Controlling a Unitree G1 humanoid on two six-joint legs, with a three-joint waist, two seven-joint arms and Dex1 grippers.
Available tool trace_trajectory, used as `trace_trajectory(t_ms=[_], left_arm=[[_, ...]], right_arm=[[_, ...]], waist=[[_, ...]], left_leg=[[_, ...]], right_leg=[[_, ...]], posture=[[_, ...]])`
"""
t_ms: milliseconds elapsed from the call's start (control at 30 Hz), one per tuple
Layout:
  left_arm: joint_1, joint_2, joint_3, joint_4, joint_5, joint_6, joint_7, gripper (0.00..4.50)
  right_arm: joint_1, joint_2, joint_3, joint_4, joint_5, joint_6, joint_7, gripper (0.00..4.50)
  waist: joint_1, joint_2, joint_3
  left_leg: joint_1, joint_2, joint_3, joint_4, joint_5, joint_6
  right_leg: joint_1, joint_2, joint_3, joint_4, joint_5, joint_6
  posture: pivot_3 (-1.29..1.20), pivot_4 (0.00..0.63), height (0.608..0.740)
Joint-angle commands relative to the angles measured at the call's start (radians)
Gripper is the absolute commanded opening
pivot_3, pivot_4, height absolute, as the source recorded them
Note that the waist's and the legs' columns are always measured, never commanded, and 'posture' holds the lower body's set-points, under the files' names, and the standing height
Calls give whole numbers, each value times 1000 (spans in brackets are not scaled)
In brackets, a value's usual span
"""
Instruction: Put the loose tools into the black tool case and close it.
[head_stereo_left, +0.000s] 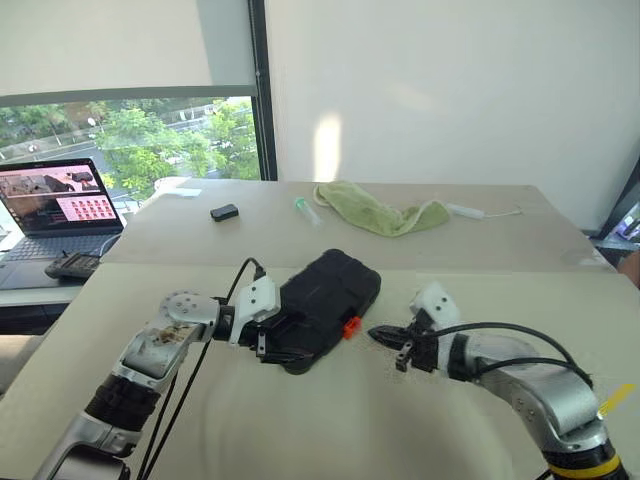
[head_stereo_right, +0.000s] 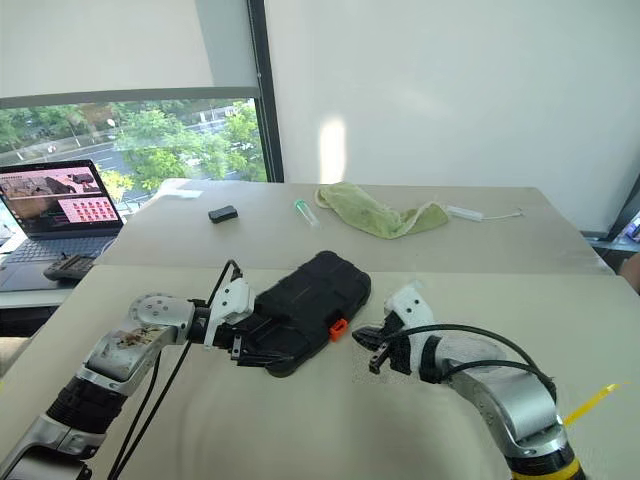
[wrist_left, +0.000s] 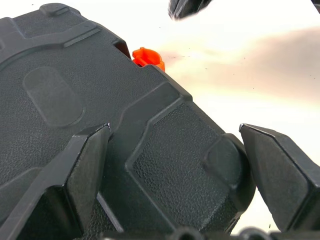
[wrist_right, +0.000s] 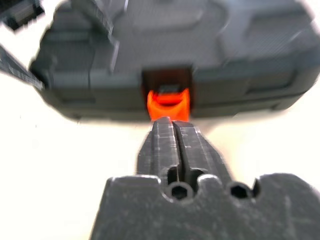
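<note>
While my wide left pincer straddles the closed black textured plastic tool case at frame centre, my right pincer, pressed shut, points at its small orange latch.

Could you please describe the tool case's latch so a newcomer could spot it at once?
On the near table lies the black tool case, shut. On its edge facing the right gripper sits the small latch, the only bright orange part on the dark shell.

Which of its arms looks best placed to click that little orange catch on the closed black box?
Probably the right. Its tool, fingers shut, points at the small orange latch on the black textured plastic case, tips just short of it. The left tool spans the case's near corner, fingers wide, seemingly steadying it.
</note>
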Motion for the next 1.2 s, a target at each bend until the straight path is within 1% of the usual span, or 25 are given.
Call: trace_trajectory(t_ms=[33,367,567,667,767,800,833,867,900,933,967,1000,1067,1167,1200], left_arm=[[39,10,-62,64,68,31,2,4424],[41,13,-66,59,68,41,8,4424],[49,10,-67,54,68,42,14,4424],[60,5,-58,50,64,35,24,4424],[75,0,-31,43,54,14,45,4424],[90,-16,8,32,41,-24,76,4424],[105,-40,62,13,16,-36,122,4424],[120,-57,123,-15,-33,-15,150,4424],[139,-63,178,-50,-86,21,165,4462],[159,-61,220,-86,-131,57,170,4500],[185,-57,261,-125,-178,82,173,4500],[208,-54,291,-158,-212,103,181,4500],[290,-29,372,-245,-279,157,198,4500],[401,7,457,-321,-323,200,222,4500],[440,18,485,-342,-337,208,225,4500]], right_arm=[[-64,14,46,64,-45,-31,-5,36],[-179,64,85,164,-82,-68,34,36],[-216,103,127,209,-108,-80,50,36],[-210,116,132,218,-129,-107,56,36],[-162,100,101,170,-133,-178,72,36],[-109,106,50,120,-112,-245,79,36],[-58,108,-14,73,-45,-284,126,36],[-8,102,-82,20,-11,-297,125,36],[43,90,-140,-29,45,-289,145,306],[85,64,-171,-67,66,-278,160,605],[132,26,-187,-96,50,-289,173,721],[171,-2,-197,-116,44,-304,192,1049],[269,-34,-280,-173,92,-302,208,1764],[386,-74,-380,-223,136,-308,235,2755],[428,-87,-414,-235,145,-318,249,3177]], waist=[[-1,0,0],[-4,0,0],[-14,0,-1],[-24,0,-1],[-27,1,-1],[-26,1,-1],[-23,1,-1],[-20,2,-2],[-17,2,-2],[-14,2,-1],[-12,1,-1],[-11,1,-1],[-8,-1,0],[-8,0,1],[-7,0,1]], left_leg=[[0,0,0,0,0,0],[0,0,0,0,0,0],[1,1,0,0,0,0],[2,2,0,0,1,-1],[3,3,0,-1,1,-1],[3,3,0,-1,1,-1],[2,3,0,-1,1,-1],[1,3,0,-2,1,-2],[0,3,0,-3,1,-2],[-1,3,-1,-4,1,-2],[-2,3,-1,-4,1,-2],[-4,3,-1,-4,1,-2],[-4,2,-1,-4,0,-1],[-4,3,-2,-4,-1,-2],[-4,3,-2,-5,-1,-2]], right_leg=[[0,0,0,0,0,0],[0,0,0,0,0,0],[0,1,0,1,0,0],[0,2,1,1,0,-1],[0,2,1,2,0,-2],[0,2,1,2,0,-2],[0,2,1,2,0,-2],[-1,2,0,1,0,-2],[-2,1,1,1,-1,-1],[-2,0,1,1,-1,-1],[-3,-1,0,1,-1,-1],[-4,-1,0,0,-1,-1],[-4,-2,-1,0,-1,-1],[-5,-4,-1,-1,-1,0],[-5,-5,-1,-1,-2,0]], posture=[[0,150,740],[0,150,740],[0,150,740],[0,150,740],[0,150,740],[0,150,740],[0,150,740],[0,150,740],[0,150,740],[0,150,740],[0,150,740],[0,150,740],[0,150,740],[0,150,740],[0,150,740]])
